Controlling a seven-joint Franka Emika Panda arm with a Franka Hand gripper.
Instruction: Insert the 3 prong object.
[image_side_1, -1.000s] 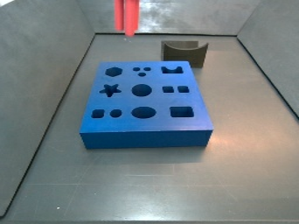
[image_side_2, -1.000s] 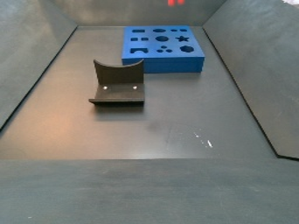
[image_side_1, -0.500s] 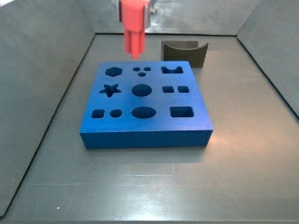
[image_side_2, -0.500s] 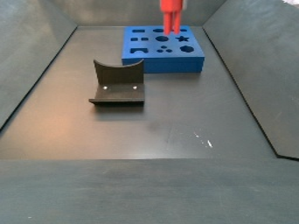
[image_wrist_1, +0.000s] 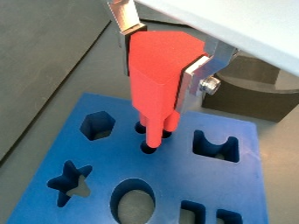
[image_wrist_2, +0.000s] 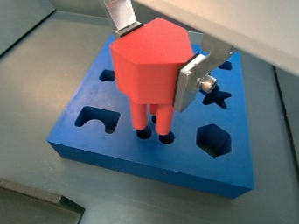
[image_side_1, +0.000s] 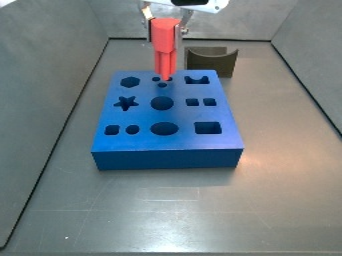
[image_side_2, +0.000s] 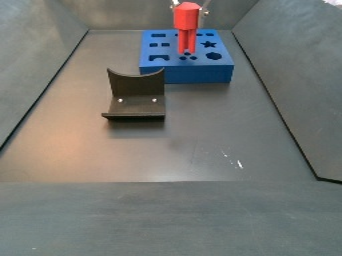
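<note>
My gripper (image_wrist_1: 159, 54) is shut on the 3 prong object (image_wrist_1: 158, 74), a red-pink bar held upright with its prongs pointing down. It also shows in a wrist view (image_wrist_2: 152, 74) and in both side views (image_side_1: 163, 45) (image_side_2: 186, 25). The prongs hover just above the small round holes at the far end of the blue block (image_side_1: 167, 120), whose top has several shaped holes. In the wrist views the prong tips are still a little above those holes. The silver fingers (image_wrist_2: 193, 79) clamp the bar's sides.
The dark grey curved block (image_side_2: 134, 97) stands on the floor away from the blue block (image_side_2: 187, 57), also seen behind it in a side view (image_side_1: 211, 60). Grey walls enclose the floor on all sides.
The gripper has come down with the red-pink bar from above the bin to the blue block's far end; its prongs are now just above the small round holes.
</note>
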